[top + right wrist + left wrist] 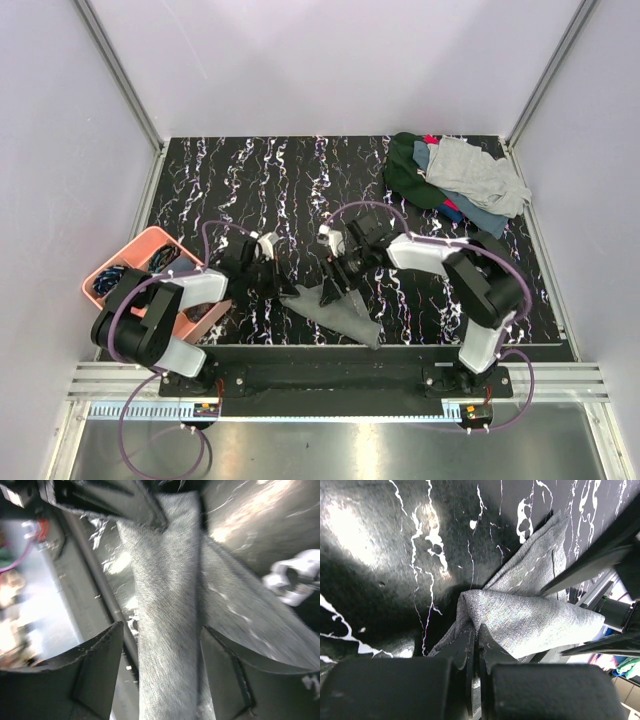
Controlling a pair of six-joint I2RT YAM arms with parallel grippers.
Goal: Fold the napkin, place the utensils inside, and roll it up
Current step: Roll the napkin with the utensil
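Note:
The grey napkin (340, 312) lies bunched near the table's front edge between the two arms. In the top view my left gripper (284, 288) is at the napkin's left end. The left wrist view shows my left gripper (475, 628) shut on a raised fold of the napkin (525, 612). My right gripper (335, 285) hangs over the napkin's upper part. In the right wrist view my right gripper (162, 630) is open, its jaws wide apart on either side of a lifted strip of napkin (167, 595) without touching it. I can make out no utensils.
A heap of green, grey and blue cloths (455, 178) sits at the back right corner. A pink tray (128, 262) holding dark items rests at the left edge beside the left arm. White walls close in both sides.

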